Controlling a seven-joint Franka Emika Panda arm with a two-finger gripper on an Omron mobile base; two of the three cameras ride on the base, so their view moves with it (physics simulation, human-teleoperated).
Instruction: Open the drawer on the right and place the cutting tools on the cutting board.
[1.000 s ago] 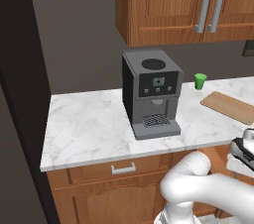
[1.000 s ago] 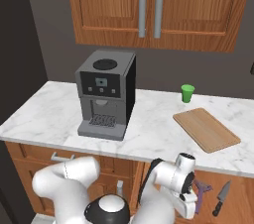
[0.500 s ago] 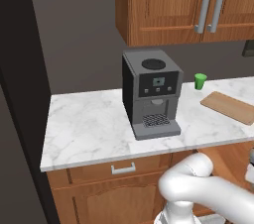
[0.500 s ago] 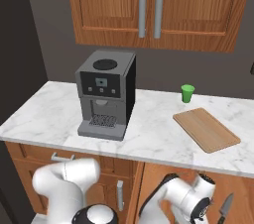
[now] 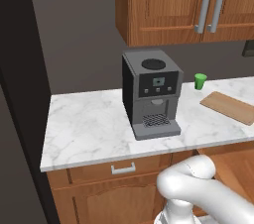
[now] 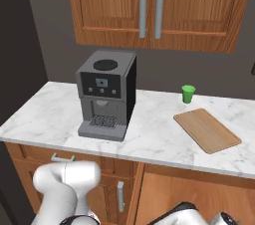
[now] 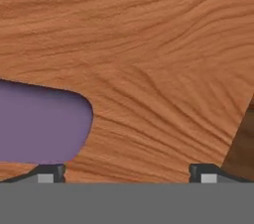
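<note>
Wood drawer floor (image 7: 149,59) | purple tool handle (image 7: 39,124) lies crosswise, rounded end toward centre | jaws spread, holding nothing

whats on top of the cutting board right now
Nothing lies on the cutting board; its whole top shows bare. The green cup stands apart behind it. What is under the board is covered.

Hand view close above drawer (image 7: 149,44) wood

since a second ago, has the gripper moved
Yes. In the right base view it has dropped from just under the counter edge, out past the bottom of the picture; now the gripper hangs open over the drawer floor.
</note>
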